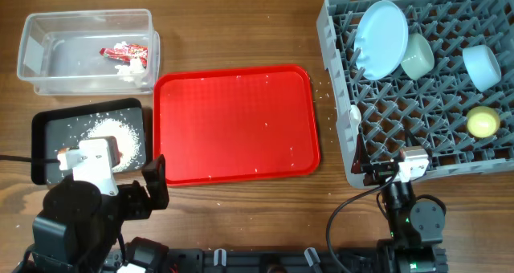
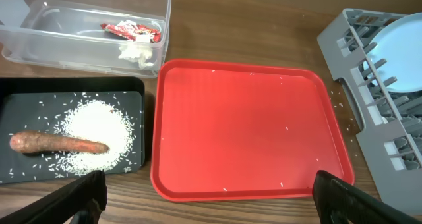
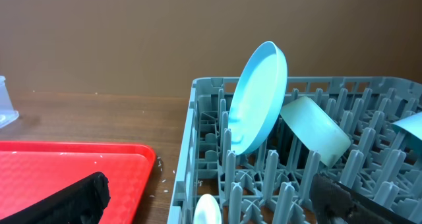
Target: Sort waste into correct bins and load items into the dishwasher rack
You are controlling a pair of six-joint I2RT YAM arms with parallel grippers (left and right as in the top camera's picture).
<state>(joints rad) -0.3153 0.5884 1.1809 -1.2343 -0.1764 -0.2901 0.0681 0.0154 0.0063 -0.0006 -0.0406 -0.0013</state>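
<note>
Left gripper (image 2: 210, 186) spread, empty; food stick (image 2: 59, 143) lies crosswise, thin end toward red tray (image 2: 244, 125).

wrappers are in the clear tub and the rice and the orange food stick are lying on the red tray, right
Not quite: the rice heap and the food stick lie in the black tray, not on the red tray. The wrappers are in the clear tub, as you say. The left wrist view shows this.
</note>
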